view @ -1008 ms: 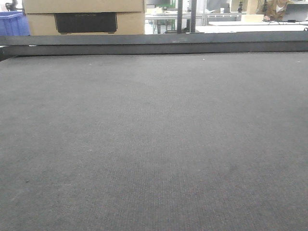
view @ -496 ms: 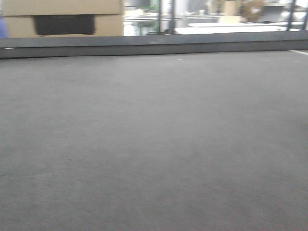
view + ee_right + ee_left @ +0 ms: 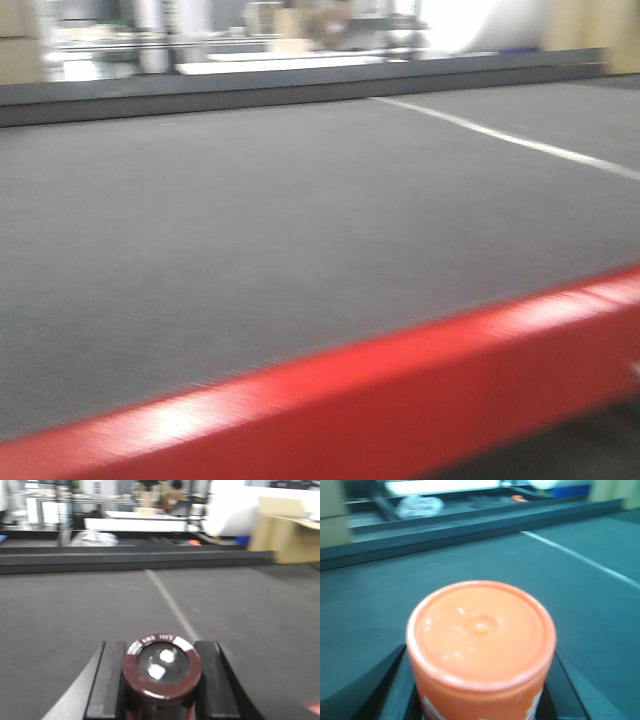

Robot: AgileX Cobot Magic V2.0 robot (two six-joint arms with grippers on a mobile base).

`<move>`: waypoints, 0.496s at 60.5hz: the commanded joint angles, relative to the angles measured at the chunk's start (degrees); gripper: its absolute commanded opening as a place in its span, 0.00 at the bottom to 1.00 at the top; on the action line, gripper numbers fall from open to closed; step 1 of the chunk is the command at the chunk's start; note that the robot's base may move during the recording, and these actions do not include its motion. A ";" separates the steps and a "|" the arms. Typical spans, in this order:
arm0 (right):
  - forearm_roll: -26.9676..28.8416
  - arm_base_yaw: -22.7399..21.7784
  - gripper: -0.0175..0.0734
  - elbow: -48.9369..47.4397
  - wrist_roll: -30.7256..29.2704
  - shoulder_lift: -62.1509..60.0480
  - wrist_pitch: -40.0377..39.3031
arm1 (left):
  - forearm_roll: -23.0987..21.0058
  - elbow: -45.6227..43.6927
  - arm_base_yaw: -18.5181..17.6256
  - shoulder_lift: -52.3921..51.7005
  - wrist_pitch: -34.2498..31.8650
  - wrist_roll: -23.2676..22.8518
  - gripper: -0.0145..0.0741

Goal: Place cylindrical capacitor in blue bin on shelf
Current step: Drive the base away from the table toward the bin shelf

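Right now the right gripper [image 3: 161, 682] is clamped on the capacitor [image 3: 162, 664], a dark maroon cylinder standing upright between its black fingers [image 3: 109, 680], with two metal terminals [image 3: 161, 664] on top. The left gripper [image 3: 480, 700] clasps an orange can [image 3: 480, 630] the same way. Grey tabletop [image 3: 250, 220] stretches beyond both. Its white line [image 3: 500, 137] lies at 2 o'clock in the front view, and a red edge [image 3: 400, 390] at 6 o'clock.

Capacitor [image 3: 161, 667], right wrist view: a white band on the far edge of its top rim carries dark print. A few characters, too blurred to read with certainty.
Orange cylinder [image 3: 481, 645], left wrist view: white markings low on its side, cut off by the frame edge, unreadable.
Front view: nothing legible, motion blur throughout.
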 commanded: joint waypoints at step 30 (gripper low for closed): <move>-0.12 0.03 0.11 0.09 -0.30 -0.26 -1.61 | -0.07 -0.15 -0.35 -0.31 -1.58 0.00 0.04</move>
